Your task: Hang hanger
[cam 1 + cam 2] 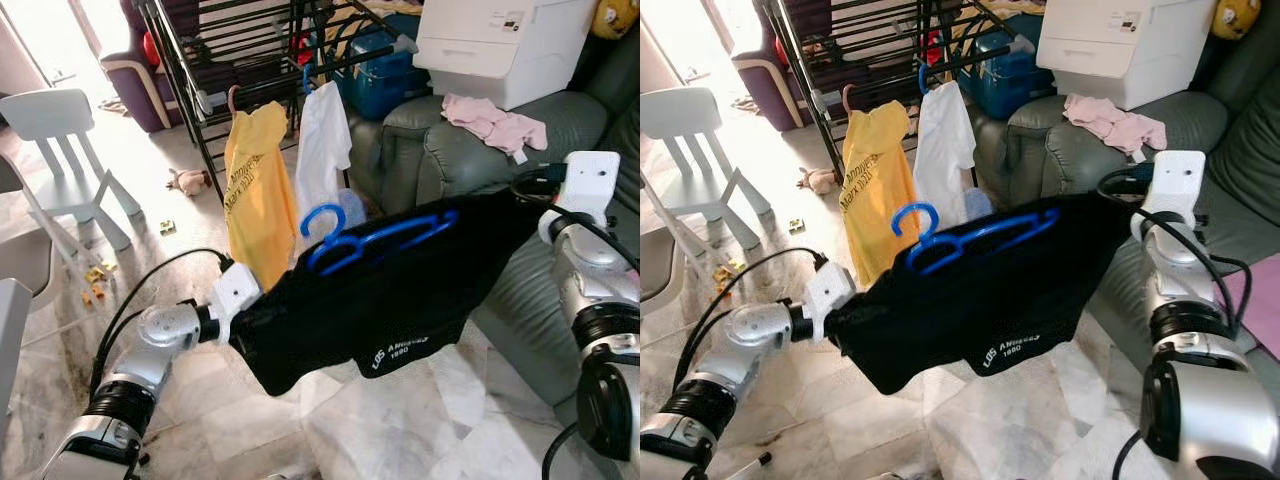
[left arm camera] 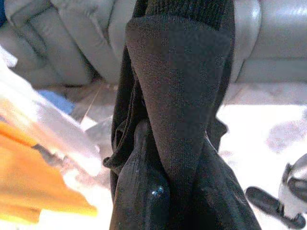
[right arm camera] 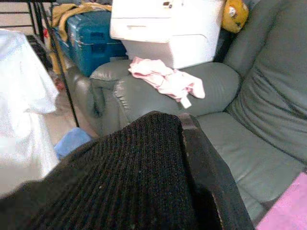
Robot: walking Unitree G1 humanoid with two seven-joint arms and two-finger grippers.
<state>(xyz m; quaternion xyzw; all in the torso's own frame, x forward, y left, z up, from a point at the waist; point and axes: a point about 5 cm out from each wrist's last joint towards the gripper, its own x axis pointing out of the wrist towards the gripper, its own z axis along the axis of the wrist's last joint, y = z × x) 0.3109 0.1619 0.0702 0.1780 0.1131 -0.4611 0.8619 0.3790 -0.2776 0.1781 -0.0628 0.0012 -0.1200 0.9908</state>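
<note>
risk: blue hanger (image 1: 370, 243) sits inside black shirt (image 1: 380, 300) stretched between left gripper (image 2: 144, 191) and right gripper (image 3: 211, 191), both pinching cloth; any sag could tip it out before reaching rack (image 1: 250, 50).

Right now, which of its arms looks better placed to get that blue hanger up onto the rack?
Probably the left gripper: it holds the black garment nearest the blue hanger hook and the drying rack.
</note>
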